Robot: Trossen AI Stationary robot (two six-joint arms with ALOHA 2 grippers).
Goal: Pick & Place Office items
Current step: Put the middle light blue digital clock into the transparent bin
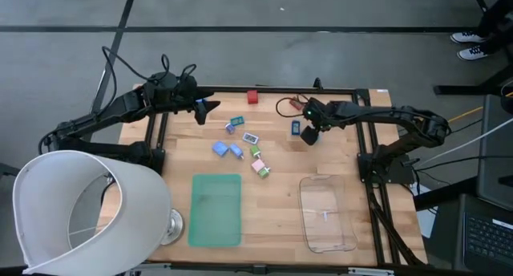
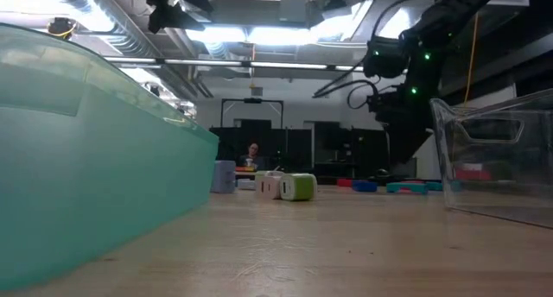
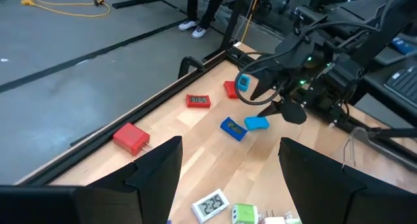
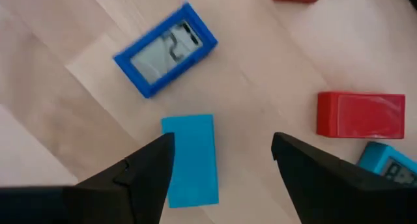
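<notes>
cyan block (image 4: 189,159) sits on the wood just below my right gripper (image 4: 221,165), jaws spread, holding nothing. it's off-centre toward one finger; closing could clip it or nudge the blue clock (image 4: 165,49). left gripper (image 3: 228,165) open, idle.

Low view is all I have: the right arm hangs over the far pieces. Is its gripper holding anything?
Observer: No. The right gripper is open and empty, above a light blue block.
Operator: Is it centred on the block?
Observer: No. The block shows partly behind one finger, off to one side of the gap.
Operator: Where is the left arm?
Observer: The left gripper is open and empty, over the table's far left part, clear of the pieces.
</notes>
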